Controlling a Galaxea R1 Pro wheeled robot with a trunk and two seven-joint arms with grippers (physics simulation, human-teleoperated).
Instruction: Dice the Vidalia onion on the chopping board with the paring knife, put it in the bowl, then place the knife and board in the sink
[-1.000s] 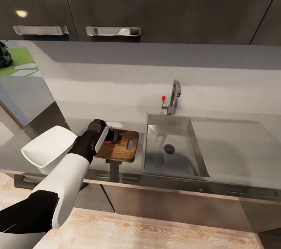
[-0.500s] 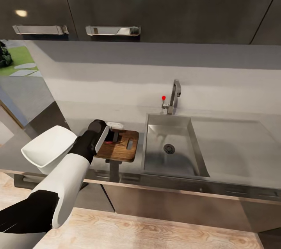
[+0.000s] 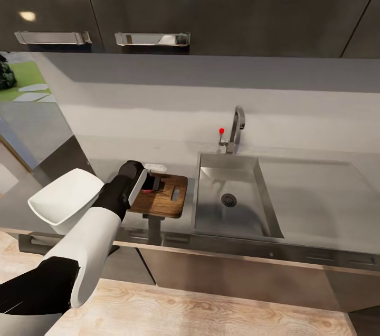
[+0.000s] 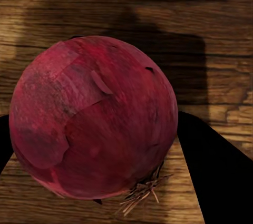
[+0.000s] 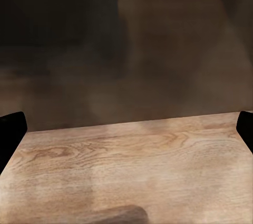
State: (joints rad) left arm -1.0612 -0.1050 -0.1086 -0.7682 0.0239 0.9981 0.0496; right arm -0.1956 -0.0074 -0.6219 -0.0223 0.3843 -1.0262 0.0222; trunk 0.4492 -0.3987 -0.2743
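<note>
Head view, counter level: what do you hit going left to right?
Bowl → left gripper over the onion → chopping board → sink → drainboard.

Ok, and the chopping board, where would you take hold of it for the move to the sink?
By the short end with the handle slot, coming from the sink side. The chopping board lies flat, and that end is bare, while the left hand and the onion occupy the other end.
</note>
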